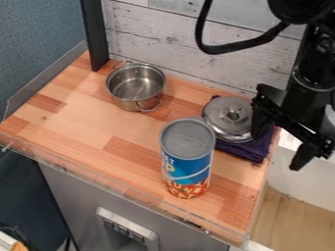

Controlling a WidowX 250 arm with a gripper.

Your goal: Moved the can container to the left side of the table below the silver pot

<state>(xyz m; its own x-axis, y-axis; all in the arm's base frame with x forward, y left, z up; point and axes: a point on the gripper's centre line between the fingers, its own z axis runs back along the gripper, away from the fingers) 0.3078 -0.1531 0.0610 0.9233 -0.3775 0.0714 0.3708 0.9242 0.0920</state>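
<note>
So the tall blue-and-orange cylindrical can (pixel 186 164) is just standing near the front edge of the light wooden table (pixel 85 122), while the black two-finger gripper (pixel 277 153) hangs over the right side, fingers pretty wide apart.

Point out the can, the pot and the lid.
Can (pixel 187 158): camera view, point on the blue part of its side.
Pot (pixel 134 85): camera view, point on its inside.
Lid (pixel 229 113): camera view, point on its top, by the knob.
</note>
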